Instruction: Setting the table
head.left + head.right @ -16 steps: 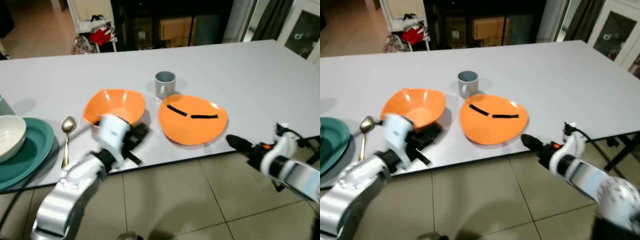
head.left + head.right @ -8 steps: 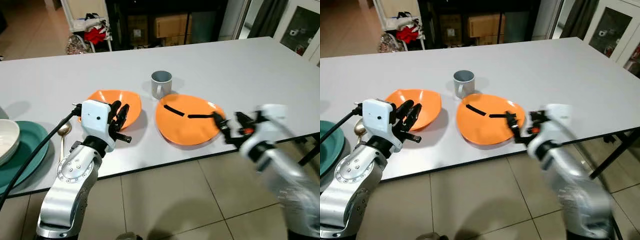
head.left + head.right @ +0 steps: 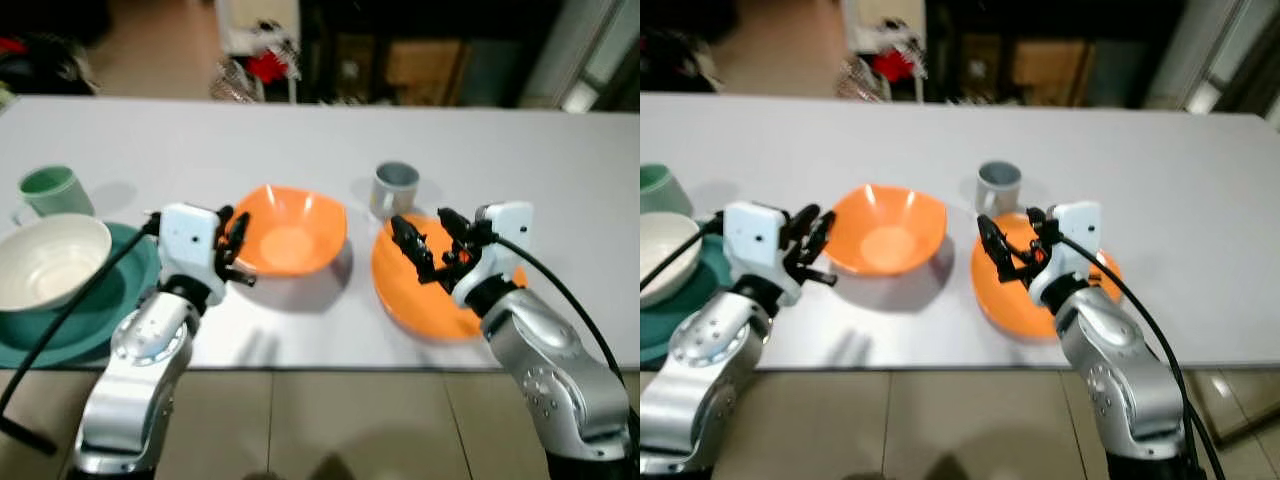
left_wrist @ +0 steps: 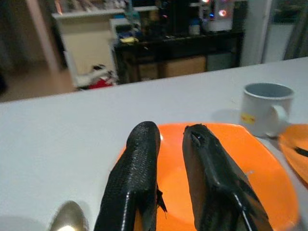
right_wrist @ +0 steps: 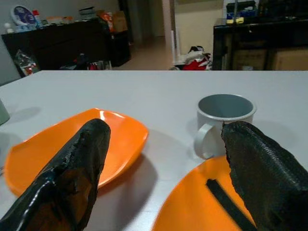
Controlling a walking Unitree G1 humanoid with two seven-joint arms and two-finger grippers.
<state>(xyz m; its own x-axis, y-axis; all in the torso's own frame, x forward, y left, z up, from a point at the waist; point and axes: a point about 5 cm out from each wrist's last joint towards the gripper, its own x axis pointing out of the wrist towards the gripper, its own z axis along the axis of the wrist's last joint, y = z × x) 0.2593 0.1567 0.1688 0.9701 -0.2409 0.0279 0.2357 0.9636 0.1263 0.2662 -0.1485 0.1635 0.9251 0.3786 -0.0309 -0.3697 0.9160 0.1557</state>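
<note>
An orange bowl (image 3: 290,232) sits mid-table with a grey mug (image 3: 395,186) behind it to the right. Right of the bowl lies an orange plate (image 3: 412,300) carrying black strips (image 5: 226,202). My left gripper (image 3: 235,248) hovers at the bowl's near-left rim, its fingers (image 4: 139,163) close together with nothing between them. My right gripper (image 3: 432,245) hangs well above the plate, open wide and empty, pointing toward the mug (image 5: 224,122) and the bowl (image 5: 72,149). A spoon (image 4: 67,219) lies beside the bowl under the left gripper.
At the left a white bowl (image 3: 50,262) rests on a teal plate (image 3: 130,295), with a green mug (image 3: 48,190) behind. The white table (image 3: 520,140) ends at a front edge just before my arms. Dark cabinets and clutter stand beyond it.
The camera has swung left and closer, bringing the white bowl and green mug into view. My right gripper rose from the right side of the orange plate to well above it.
</note>
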